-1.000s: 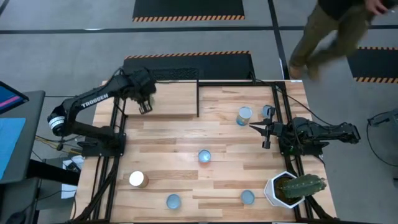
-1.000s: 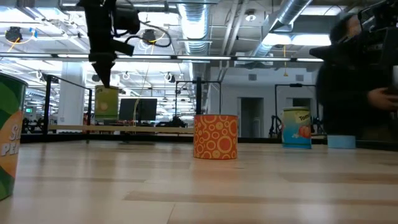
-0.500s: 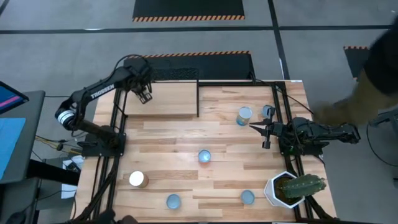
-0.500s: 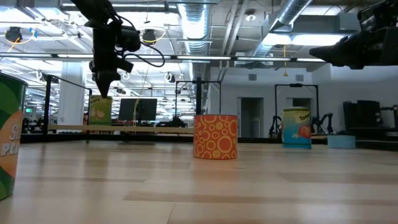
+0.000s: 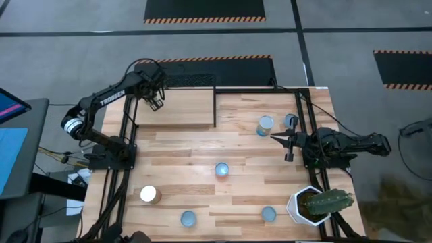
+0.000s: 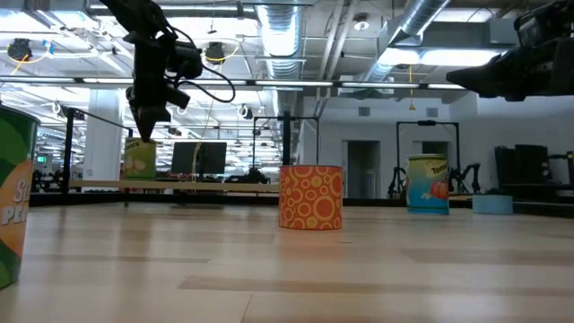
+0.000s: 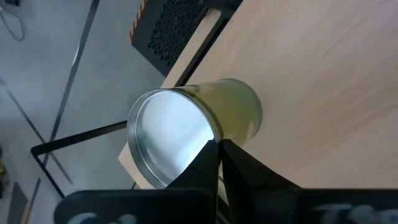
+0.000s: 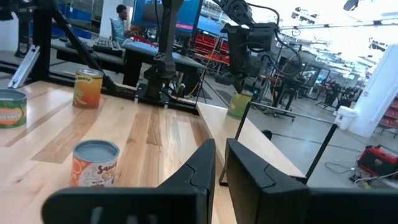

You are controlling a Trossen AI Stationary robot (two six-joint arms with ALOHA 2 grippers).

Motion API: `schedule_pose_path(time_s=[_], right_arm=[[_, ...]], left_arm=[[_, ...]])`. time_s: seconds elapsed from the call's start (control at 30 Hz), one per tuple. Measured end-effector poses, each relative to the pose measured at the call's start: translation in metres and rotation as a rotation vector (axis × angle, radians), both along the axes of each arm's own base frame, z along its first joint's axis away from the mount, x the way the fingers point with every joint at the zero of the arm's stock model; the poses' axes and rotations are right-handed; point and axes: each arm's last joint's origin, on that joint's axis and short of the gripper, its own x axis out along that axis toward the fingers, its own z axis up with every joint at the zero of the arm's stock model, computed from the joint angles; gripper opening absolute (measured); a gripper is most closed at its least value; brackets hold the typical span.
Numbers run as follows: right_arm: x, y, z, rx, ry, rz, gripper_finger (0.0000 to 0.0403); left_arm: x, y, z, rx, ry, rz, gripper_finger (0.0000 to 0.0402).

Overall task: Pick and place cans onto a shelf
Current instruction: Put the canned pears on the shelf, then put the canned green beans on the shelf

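With my left gripper (image 7: 217, 146) jaws together on its rim, the pale-green silver-topped can (image 7: 199, 127) is still held at the light-wood shelf (image 7: 323, 81).

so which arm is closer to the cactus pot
Right. The right gripper waits just beyond the white cactus pot at the table's right edge; the left gripper is far across the table over the shelf corner.

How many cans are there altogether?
7. One can at the shelf in the left gripper. Six on the table: two by the right gripper, one mid-table, three along the cactus edge.
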Motion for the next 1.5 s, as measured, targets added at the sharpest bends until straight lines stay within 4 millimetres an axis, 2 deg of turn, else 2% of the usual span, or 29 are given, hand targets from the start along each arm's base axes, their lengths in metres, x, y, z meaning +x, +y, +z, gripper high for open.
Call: schedule_pose_path(time_s=[0.23, 0.53, 0.7, 0.87, 0.97, 1.1, 1.17, 1.23, 1.37, 1.5], right_arm=[[0.000, 0.000, -0.001, 0.013, 0.013, 0.001, 0.0060], [0.000, 0.000, -0.001, 0.013, 0.013, 0.001, 0.0060], [0.000, 0.000, -0.002, 0.013, 0.014, 0.001, 0.0060], [0.000, 0.000, -0.002, 0.013, 0.016, 0.001, 0.0060], [0.000, 0.000, -0.002, 0.013, 0.016, 0.001, 0.0060], [0.000, 0.000, -0.002, 0.013, 0.016, 0.001, 0.0060], [0.000, 0.000, -0.002, 0.013, 0.016, 0.001, 0.0060], [0.000, 0.000, -0.002, 0.013, 0.016, 0.001, 0.0060], [0.000, 0.000, -0.002, 0.033, 0.015, 0.002, 0.0060], [0.000, 0.000, -0.003, 0.047, 0.018, 0.003, 0.0060]], left_arm=[[0.001, 0.002, 0.000, 0.020, -0.004, -0.005, 0.0009], [-0.003, -0.004, 0.006, 0.014, -0.036, -0.008, 0.0087], [-0.009, -0.012, 0.018, 0.058, -0.055, -0.006, 0.0120], [-0.018, -0.024, 0.038, 0.151, -0.101, 0.024, 0.0130], [-0.022, -0.045, 0.051, 0.111, -0.274, 0.056, 0.0129], [-0.023, -0.083, 0.067, -0.189, -0.657, -0.038, 0.0128], [-0.025, -0.104, 0.075, -0.335, -0.787, -0.082, 0.0128], [-0.028, -0.125, 0.080, -0.449, -0.833, -0.110, 0.0127], [-0.038, -0.163, 0.083, -0.598, -0.785, -0.114, 0.0127], [-0.044, -0.190, 0.087, -0.698, -0.766, -0.060, 0.0127]])
